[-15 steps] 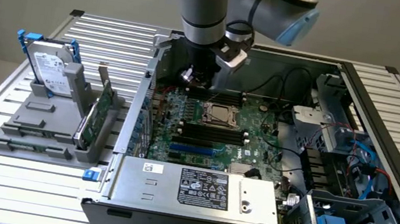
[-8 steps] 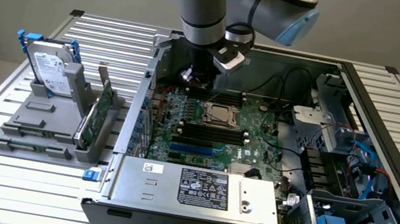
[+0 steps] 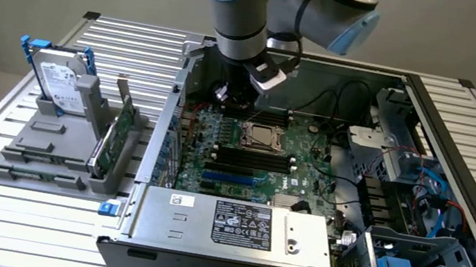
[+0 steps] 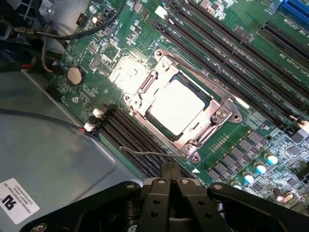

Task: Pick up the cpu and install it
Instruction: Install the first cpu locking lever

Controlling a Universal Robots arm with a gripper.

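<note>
The cpu [image 4: 176, 106] is a small silvery square lying flat in the metal socket frame [image 4: 219, 116] on the green motherboard [image 4: 251, 63]. In the exterior view the cpu [image 3: 262, 137] sits at the middle of the board inside the open computer case. My gripper [image 4: 170, 168] hovers above the board beside the socket, its two black fingers pressed together with nothing between them. From the exterior view my gripper [image 3: 238, 98] hangs above the board, toward the back of the case from the socket and a little to that view's left.
Black memory slots [image 4: 130, 140] flank the socket, and a thin wire lever [image 4: 145, 153] lies along its edge. A power supply [image 3: 239, 225] fills the case front. Outside the case, a grey rack [image 3: 58, 150] holds a hard drive [image 3: 63, 84] and a green card [image 3: 119, 127].
</note>
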